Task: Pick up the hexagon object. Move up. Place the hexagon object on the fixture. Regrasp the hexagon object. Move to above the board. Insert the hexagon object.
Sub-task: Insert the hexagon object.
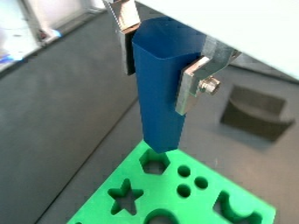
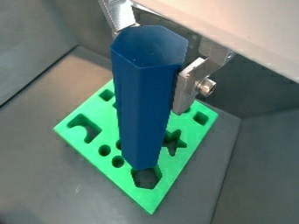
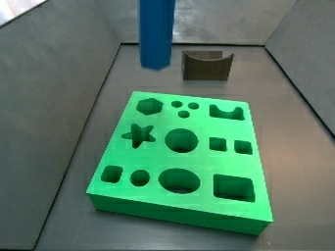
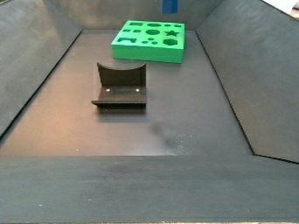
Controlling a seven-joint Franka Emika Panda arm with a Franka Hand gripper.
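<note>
My gripper [image 1: 159, 74] is shut on the hexagon object [image 1: 162, 92], a long blue hexagonal bar held upright between the silver fingers [image 1: 191, 86]. In both wrist views the bar's lower end hangs over the hexagon hole [image 1: 152, 163] at one corner of the green board [image 1: 162, 188]. The gripper [image 2: 149, 70], the bar [image 2: 142, 105], the hole [image 2: 146, 178] and the board [image 2: 201, 121] show in a wrist view. In a side view the bar [image 3: 156, 34] hangs well above the board [image 3: 157, 162] and its hexagon hole [image 3: 148, 104]; the gripper is out of frame.
The dark grey fixture [image 3: 206, 64] stands on the floor beyond the board's far edge, also seen in a wrist view [image 1: 254, 112] and a side view [image 4: 119, 86]. The board [image 4: 146, 54] lies at one end of a grey walled bin.
</note>
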